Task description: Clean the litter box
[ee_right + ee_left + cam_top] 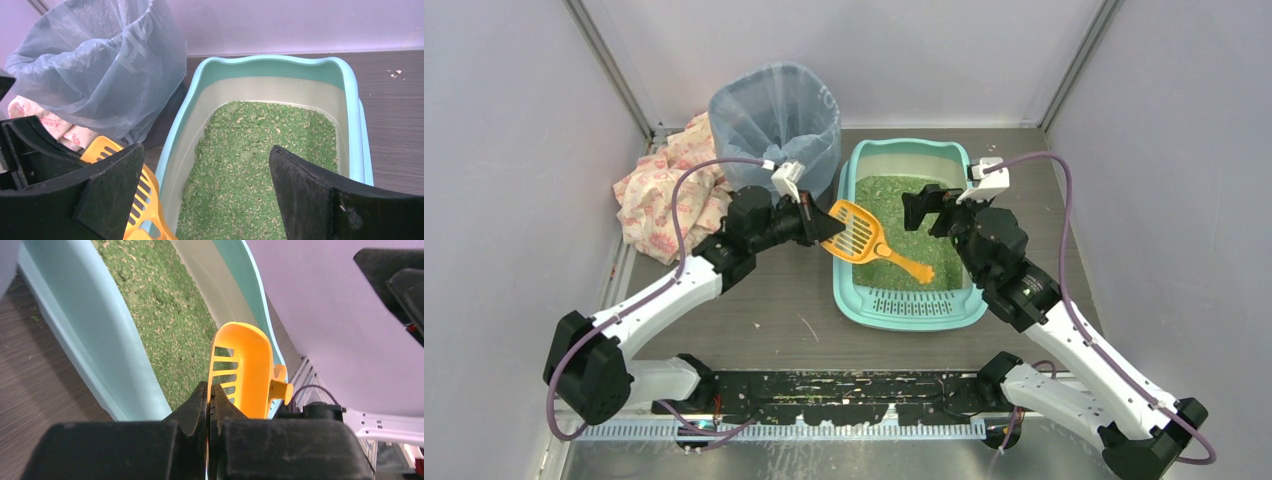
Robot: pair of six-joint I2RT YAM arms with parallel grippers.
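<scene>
Cloth (669,190) far left, bag-lined bin (774,115) beside it. Then left pincer (832,225), clamped shut on bowl edge of orange scoop (864,235); scoop is held above box's left wall, handle end over litter (894,195). Teal litter box (914,303) sits centre-right on table (764,300), just right of bin, grate step nearest arms. Over the litter, right pincer (929,212) gapes wide, empty. Box prob stiff, smooth plastic, heavyish w/ loose granules that'd spill if tipped; best hold is the raised rim, kept level.

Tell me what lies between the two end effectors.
Top view: the orange slotted plastic scoop, pinched by the left end effector, lies in the gap over green litter in the teal plastic litter box; right end effector open.
</scene>
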